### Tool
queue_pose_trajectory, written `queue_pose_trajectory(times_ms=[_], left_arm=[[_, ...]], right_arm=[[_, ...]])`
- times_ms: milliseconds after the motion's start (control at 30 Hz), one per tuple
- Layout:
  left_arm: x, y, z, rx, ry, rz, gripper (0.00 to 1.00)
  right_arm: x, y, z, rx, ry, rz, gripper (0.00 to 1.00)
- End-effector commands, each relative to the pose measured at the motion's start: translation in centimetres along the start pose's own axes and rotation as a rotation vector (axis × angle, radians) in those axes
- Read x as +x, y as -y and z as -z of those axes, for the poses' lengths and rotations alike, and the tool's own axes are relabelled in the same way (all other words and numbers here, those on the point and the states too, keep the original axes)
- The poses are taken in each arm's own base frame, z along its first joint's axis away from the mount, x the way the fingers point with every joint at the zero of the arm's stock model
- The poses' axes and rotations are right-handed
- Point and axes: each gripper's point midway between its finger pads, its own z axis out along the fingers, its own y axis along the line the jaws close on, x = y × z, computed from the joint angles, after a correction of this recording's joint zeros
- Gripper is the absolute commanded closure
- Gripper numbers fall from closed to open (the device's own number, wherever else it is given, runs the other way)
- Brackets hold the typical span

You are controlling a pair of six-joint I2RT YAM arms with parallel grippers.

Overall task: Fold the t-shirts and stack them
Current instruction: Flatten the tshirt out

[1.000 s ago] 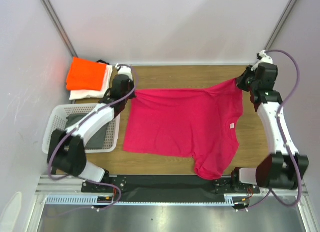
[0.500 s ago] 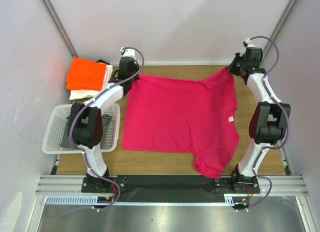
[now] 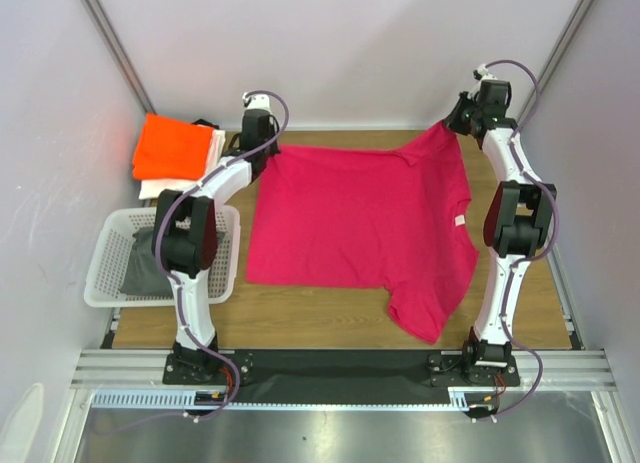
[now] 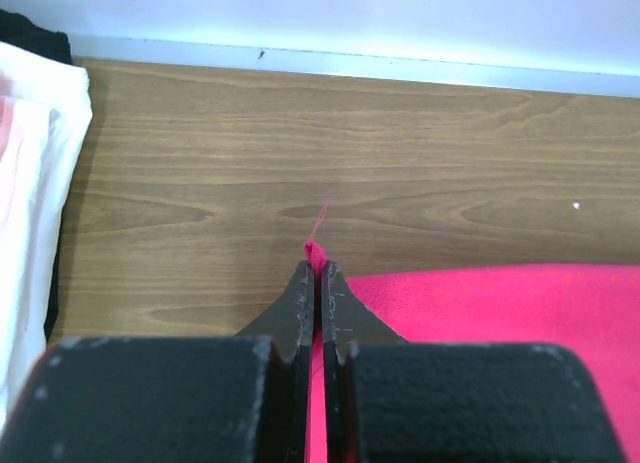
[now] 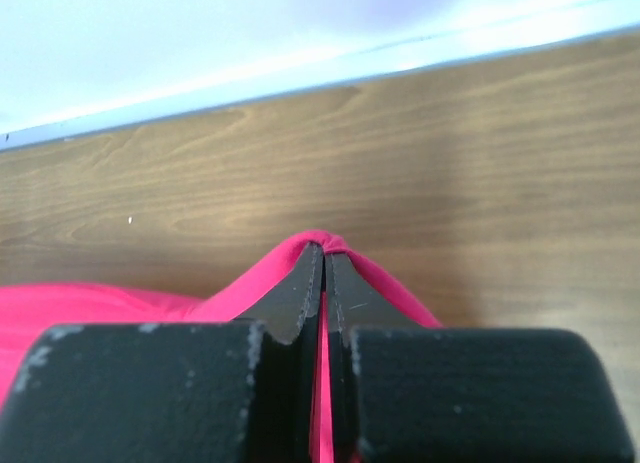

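A magenta-pink t-shirt (image 3: 360, 228) lies spread across the wooden table, its far edge pulled taut between both arms. My left gripper (image 3: 268, 151) is shut on the shirt's far left corner; pink cloth (image 4: 318, 251) pokes out past the fingertips (image 4: 304, 283). My right gripper (image 3: 452, 125) is shut on the far right corner, where the cloth (image 5: 322, 243) wraps over the fingertips (image 5: 344, 283). One sleeve (image 3: 425, 318) hangs toward the near edge. A folded orange t-shirt (image 3: 175, 148) lies on a folded white t-shirt (image 3: 185, 188) at the far left.
A white lattice basket (image 3: 110, 253) with grey cloth (image 3: 150, 263) inside stands at the left. White walls close off the back and sides. The white folded cloth's edge (image 4: 30, 183) shows left in the left wrist view.
Both arms have stretched toward the back wall, dragging the pink shirt's far edge away from me and pulling it flatter. Both grippers stayed shut on its corners.
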Motion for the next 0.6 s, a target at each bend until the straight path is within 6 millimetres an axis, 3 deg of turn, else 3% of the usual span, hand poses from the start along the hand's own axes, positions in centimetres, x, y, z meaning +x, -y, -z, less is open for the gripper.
queue_pose_trajectory(times_ms=[0,267,533,567], left_arm=[[-3.0,-0.4,-0.7,0.011,0.075,0.052,1.0],[-2.5,-1.3,-2.8,0.081,0.038,0.034,1.0],[-1.0,-0.6,-2.9,0.151,0.018,0.019,1.0],[-0.4,-0.5,-2.9,0.164,0.006,0.009,1.0]], right_arm=[[-3.1,-1.3,-0.2,-0.045,0.058,0.039,1.0],[-3.9,-1.5,-0.1,-0.055,0.063,0.002,1.0],[-2.8,-1.8,1.3,-0.049,0.013,-0.057,1.0],[-1.7,-1.5,1.1,-0.046,-0.01,-0.067,1.0]])
